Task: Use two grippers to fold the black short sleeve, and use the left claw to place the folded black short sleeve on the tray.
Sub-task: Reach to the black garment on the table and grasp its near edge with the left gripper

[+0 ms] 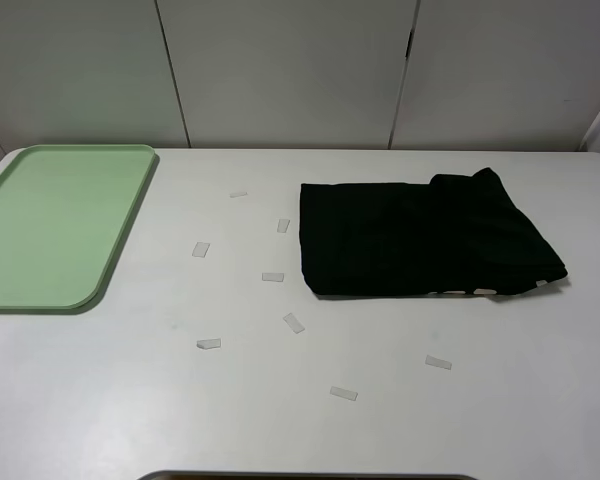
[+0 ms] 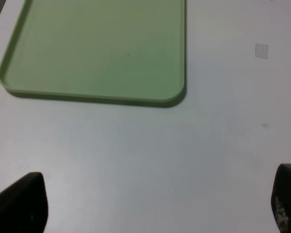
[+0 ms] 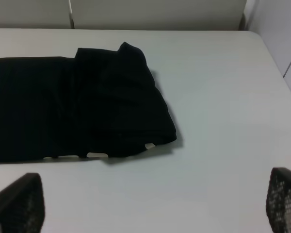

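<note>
While the black T-shirt (image 3: 77, 107) is lying doubled over on the counter (image 1: 400, 420) ahead of the right tool (image 3: 150, 203), both tools are hovering open, gripping nothing. The green tray (image 2: 97, 48) ahead of the left tool (image 2: 153, 201) is holding nothing; placement is remaining.

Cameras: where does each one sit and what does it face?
Exterior high: up high, looking down on table, tray left, black short sleeve right; no arms.
Left wrist: on left arm, faces tray; open left claw shows.
Right wrist: on right arm, faces the shirt; open right gripper shows.
Shared: tray, high and left; shirt, high and right.
</note>
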You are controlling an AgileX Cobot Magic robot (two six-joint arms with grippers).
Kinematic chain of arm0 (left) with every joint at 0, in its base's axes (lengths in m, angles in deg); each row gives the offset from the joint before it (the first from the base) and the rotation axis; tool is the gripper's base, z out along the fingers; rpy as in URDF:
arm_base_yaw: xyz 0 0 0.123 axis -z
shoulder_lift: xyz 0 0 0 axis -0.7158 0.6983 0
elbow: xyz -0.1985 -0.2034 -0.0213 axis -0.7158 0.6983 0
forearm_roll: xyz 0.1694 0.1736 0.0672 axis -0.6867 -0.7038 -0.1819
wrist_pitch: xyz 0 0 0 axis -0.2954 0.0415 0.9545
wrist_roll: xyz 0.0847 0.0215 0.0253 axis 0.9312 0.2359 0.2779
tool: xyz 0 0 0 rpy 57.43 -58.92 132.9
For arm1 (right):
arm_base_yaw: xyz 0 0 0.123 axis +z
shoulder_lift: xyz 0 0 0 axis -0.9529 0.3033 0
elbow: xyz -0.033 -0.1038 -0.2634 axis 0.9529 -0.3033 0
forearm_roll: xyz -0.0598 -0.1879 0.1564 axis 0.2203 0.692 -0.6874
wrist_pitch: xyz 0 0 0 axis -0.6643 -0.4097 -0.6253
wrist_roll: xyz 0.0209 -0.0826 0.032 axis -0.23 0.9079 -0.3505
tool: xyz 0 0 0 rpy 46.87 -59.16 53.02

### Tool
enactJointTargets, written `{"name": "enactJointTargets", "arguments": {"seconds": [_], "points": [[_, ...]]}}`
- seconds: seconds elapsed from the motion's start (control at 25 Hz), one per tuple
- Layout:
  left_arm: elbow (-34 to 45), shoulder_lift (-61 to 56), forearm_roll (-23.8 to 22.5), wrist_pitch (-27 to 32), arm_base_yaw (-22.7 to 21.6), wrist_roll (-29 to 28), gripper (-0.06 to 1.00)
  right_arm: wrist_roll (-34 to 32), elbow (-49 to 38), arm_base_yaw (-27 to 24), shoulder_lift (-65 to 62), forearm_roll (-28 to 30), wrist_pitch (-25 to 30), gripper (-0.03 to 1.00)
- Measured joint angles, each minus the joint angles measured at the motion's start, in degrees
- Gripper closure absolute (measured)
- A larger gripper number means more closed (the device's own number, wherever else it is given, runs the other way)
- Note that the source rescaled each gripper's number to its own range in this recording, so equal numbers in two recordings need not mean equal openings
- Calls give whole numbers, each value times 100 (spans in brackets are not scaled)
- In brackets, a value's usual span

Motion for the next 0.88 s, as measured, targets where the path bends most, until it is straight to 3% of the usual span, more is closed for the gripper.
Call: {"name": "enactJointTargets", "arguments": {"seconds": [0.88], "points": [[0, 0, -14, -6, 0, 0, 3, -4, 0, 0, 0, 0, 0, -3]]}}
